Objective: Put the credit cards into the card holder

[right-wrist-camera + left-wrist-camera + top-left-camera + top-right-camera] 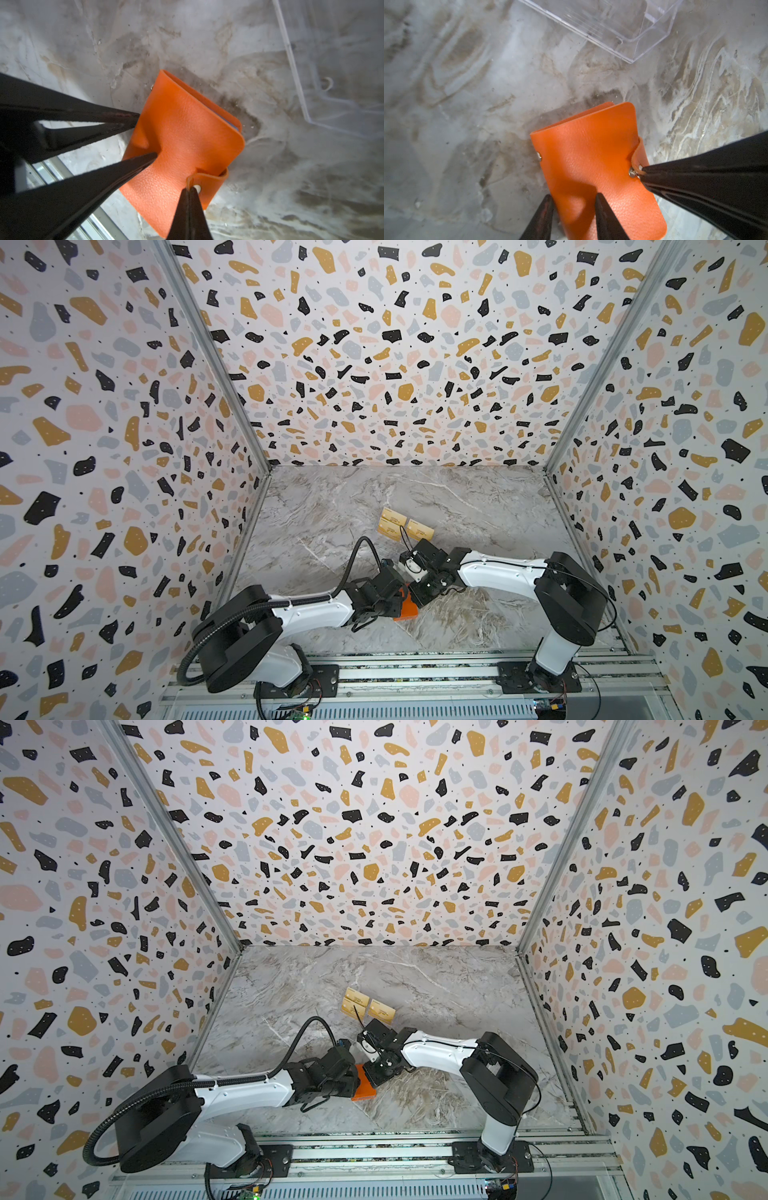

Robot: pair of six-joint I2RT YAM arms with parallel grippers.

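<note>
Orange card holder (591, 149), folded, on the marble counter (467, 104), one edge touched by the left end effector (574, 195). Right end effector (190, 189) pinches its snap tab (209, 180). Gold credit cards (405, 526) lie farther back.

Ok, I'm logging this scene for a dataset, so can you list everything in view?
credit cards: three, gold-tan, lying close together on the table beyond the grippers
card holder: one, orange, closed, on the table between the two grippers
clear stand: one, transparent, on the table near the card holder
table: one, grey marble pattern
walls: three, terrazzo pattern, around the table
left gripper: one, black, part open, tips at the card holder's edge
right gripper: one, black, shut, tips at the card holder's snap strap
</note>
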